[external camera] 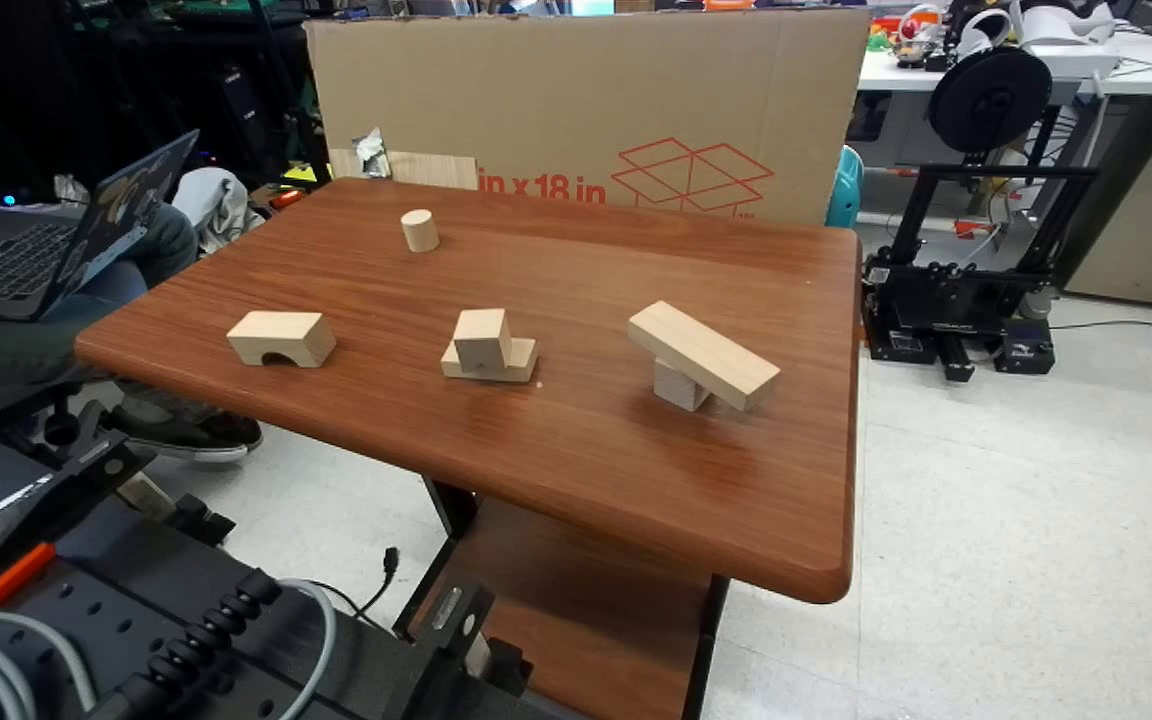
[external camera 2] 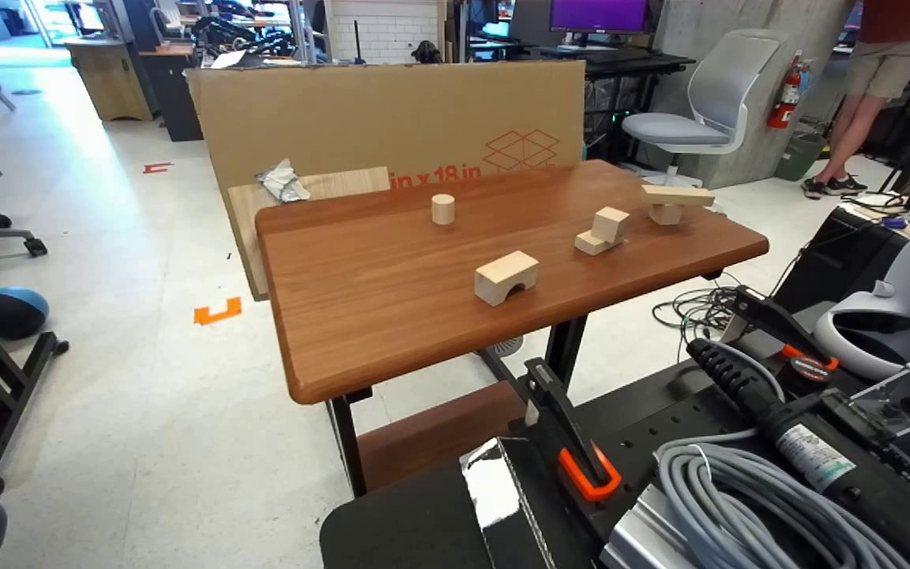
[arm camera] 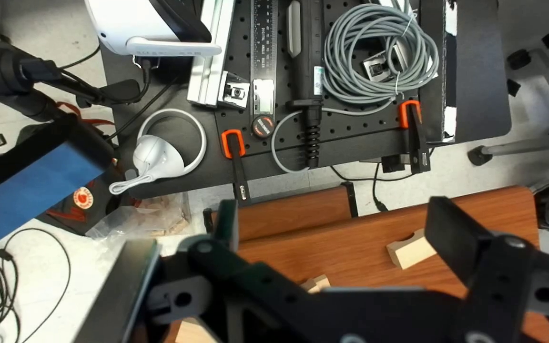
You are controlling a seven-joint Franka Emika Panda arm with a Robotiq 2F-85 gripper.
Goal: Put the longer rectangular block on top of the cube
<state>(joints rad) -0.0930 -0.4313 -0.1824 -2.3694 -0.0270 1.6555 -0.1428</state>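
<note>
Fingers [arm camera: 453,240] wide apart, wrist view only

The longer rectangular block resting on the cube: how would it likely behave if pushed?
The longer rectangular block should stay rigid, being apparently solid wood. It could tip if pressed at one end, since it overhangs the cube. Its flat faces suggest it would slide rather than roll.

- Two cubes [external camera: 482,340]
- One long plank [external camera: 704,353]
- One short flat block [external camera: 521,362]
- One arched block [external camera: 281,330]
- One cylinder [external camera: 420,231] — making six, all wooden
- One brown table [external camera: 556,270] with one lower shelf [external camera: 576,590]
- Two clamps [arm camera: 416,133] — both orange-handled
- One coil of grey cable [arm camera: 341,62]
- One ruler [arm camera: 263,43]
- One 3D printer [external camera: 976,280]
- One fire extinguisher [external camera 2: 787,99]
- One big cardboard panel [external camera: 576,100]
- Two people [external camera 2: 885,83], each only partly in view
</note>
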